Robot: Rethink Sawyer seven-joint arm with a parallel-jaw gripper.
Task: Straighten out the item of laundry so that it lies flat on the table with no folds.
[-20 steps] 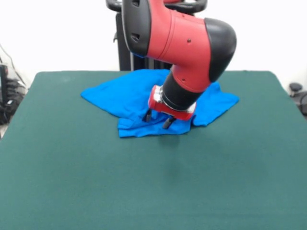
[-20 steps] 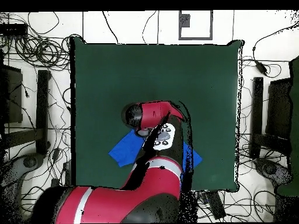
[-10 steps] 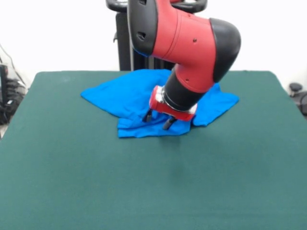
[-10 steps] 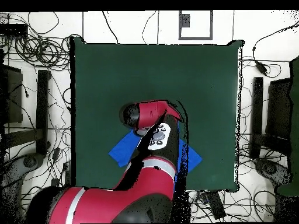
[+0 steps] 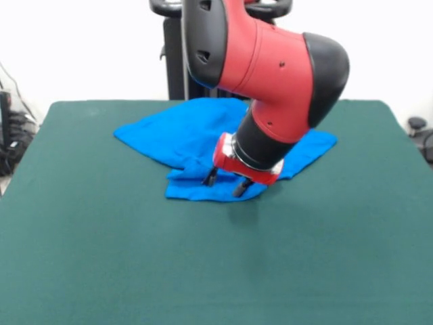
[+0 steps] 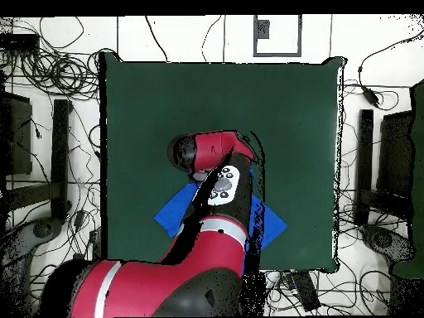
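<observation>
The item of laundry (image 5: 172,135) is a bright blue T-shirt lying rumpled on the far half of the green table (image 5: 203,271), with a folded layer along its near edge. My gripper (image 5: 224,183) hangs low over that near edge, tilted, its two dark fingers (image 5: 210,177) spread apart and open with nothing held between them. From overhead the red arm (image 6: 217,199) covers the gripper and most of the shirt. Only blue corners (image 6: 170,217) show on either side of it.
The table's edge (image 6: 103,166) is ringed by cables and dark equipment (image 6: 50,166) on the floor. The green top spreads wide in front of the shirt in the front view.
The gripper has slid a little toward the shirt's near edge. Its fingers stay spread, and the shirt's near fold looks slightly flatter.
</observation>
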